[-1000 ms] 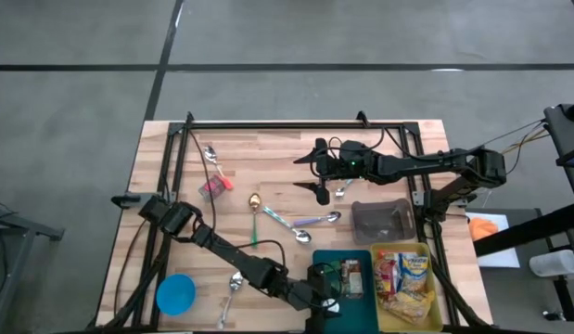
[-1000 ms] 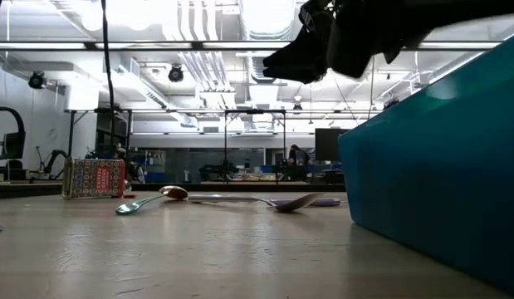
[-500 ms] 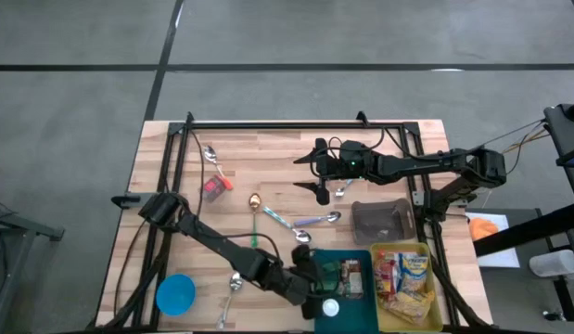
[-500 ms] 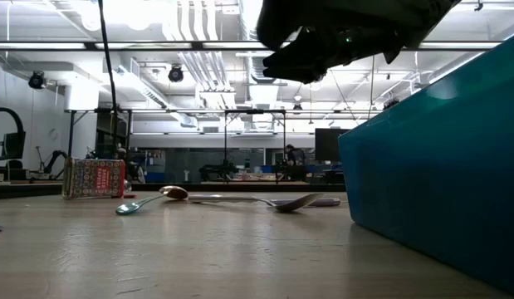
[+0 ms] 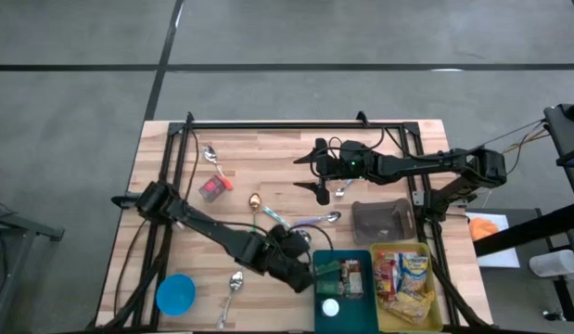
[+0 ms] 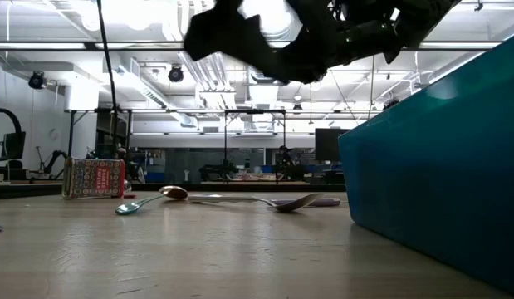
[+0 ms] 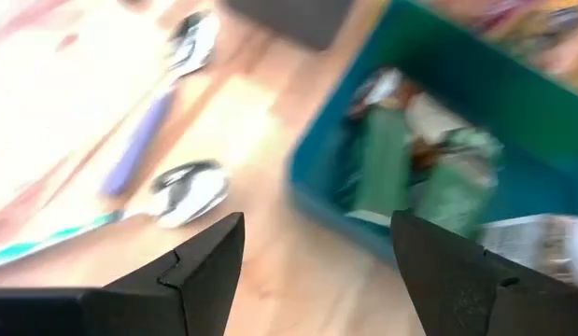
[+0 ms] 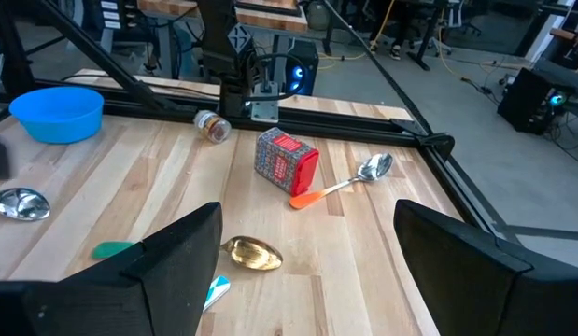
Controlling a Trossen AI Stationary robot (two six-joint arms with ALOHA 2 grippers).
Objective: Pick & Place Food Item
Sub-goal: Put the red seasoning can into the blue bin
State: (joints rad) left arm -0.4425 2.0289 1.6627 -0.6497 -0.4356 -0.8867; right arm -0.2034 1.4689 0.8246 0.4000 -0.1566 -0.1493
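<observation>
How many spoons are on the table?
6: an orange-handled spoon by the red box, a gold-bowled spoon mid-table, teal-handled and purple-handled spoons beside the left gripper, one spoon near the blue bowl, and another under the right gripper.

The left arm reaches from its base at the table's left edge across toward the near middle, its forearm low and slanting. Its left gripper (image 5: 300,263) hangs over the near centre of the table, with the fingers (image 7: 209,266) spread apart and nothing between them, though that wrist view is blurred. The right arm stretches from the right edge toward the far middle, held level. Its right gripper (image 5: 320,173) hovers there, with the fingers (image 8: 172,266) wide apart and empty.
</observation>
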